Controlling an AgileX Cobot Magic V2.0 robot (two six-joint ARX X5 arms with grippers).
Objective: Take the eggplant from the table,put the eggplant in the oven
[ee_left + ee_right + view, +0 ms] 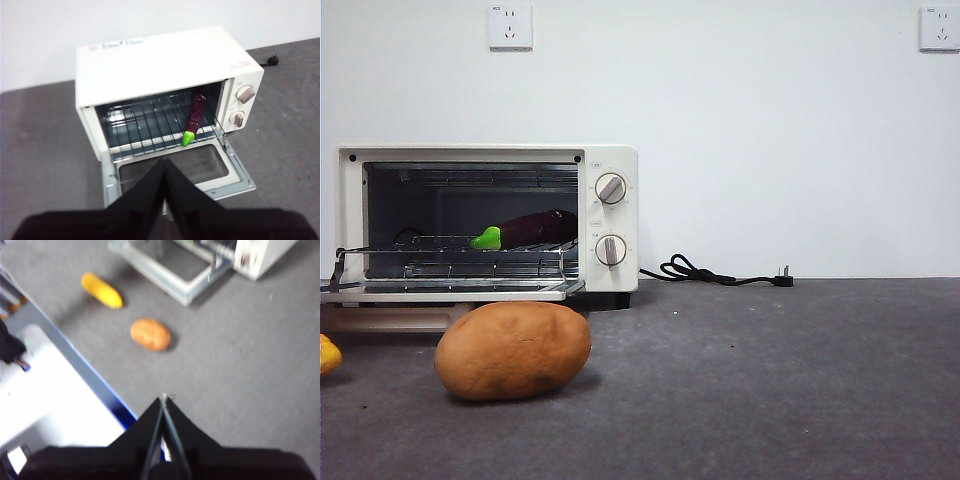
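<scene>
Grey bench [800, 380]; eggplant [195, 114] lying on oven [165, 60] rack beyond closed, empty left pincer [165, 167]; seemingly light, stiff, slippery; gripping mid-body.

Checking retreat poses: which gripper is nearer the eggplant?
Left. The left gripper, shut, hangs above the open oven door, facing the eggplant on the rack. The right gripper, shut, is over bare table, short of the potato.

The oven [485, 220] stands on the desk [770, 380] with its door [195, 167] folded down. The eggplant [525, 230] lies inside the oven on the wire rack [150, 122], toward the knobs [610, 188]. The potato [512, 350] sits in front of the oven. The power cord [720, 274] lies right of the oven.
</scene>
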